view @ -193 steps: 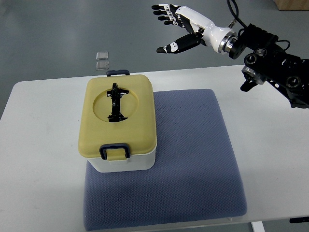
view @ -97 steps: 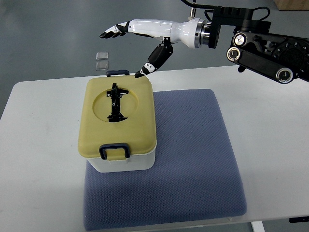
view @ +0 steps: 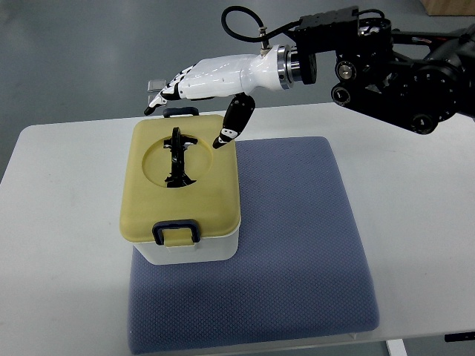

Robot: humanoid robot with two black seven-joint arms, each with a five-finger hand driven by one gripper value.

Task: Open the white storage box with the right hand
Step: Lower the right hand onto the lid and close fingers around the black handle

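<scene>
I count one white storage box point(view: 191, 252) with a yellow lid point(view: 148, 200), two dark latches — one at the near end point(view: 177, 232), one at the far end point(view: 181, 112) — and one black carry handle point(view: 178, 157) lying in the round recess on top. The box sits on the far-left part of a single blue-grey mat point(view: 297, 245), which lies on the white table point(view: 415, 222). Its long axis runs away from me, and the handle lies along that same line. I can read no writing or brand anywhere. One robot hand shows, the right hand point(view: 199, 93), above the far end of the lid — fingers stretched out over the far latch, thumb pointing down toward the lid's far-right part, nothing in its grasp. Two small clear items point(view: 156, 92) lie on the floor beyond the table.
</scene>
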